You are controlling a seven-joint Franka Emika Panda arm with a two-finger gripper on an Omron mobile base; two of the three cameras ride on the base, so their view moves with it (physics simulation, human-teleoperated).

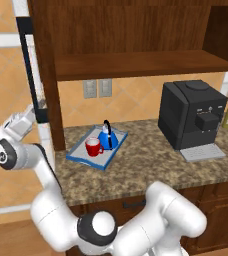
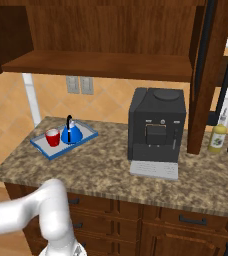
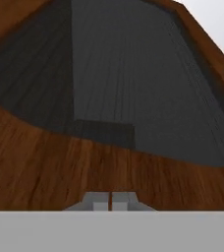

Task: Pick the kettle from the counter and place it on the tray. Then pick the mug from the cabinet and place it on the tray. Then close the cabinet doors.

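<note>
You see one tray on the counter holding one kettle and one mug side by side, the closed, empty gripper against one of two open cabinet doors.

Blue kettle and red mug stand upright on the blue-rimmed tray.

Even, soft rendered light fills both base views, with no glare and no hard-edged shadows. The speckled brown-and-tan granite counter is evenly bright; the dark brown wooden wall cabinet at the top of the frame is dimmer inside. All pictures are coarse and slightly soft. In the hand view, the black ribbed door panel carries a faint darker patch near centre.
</note>
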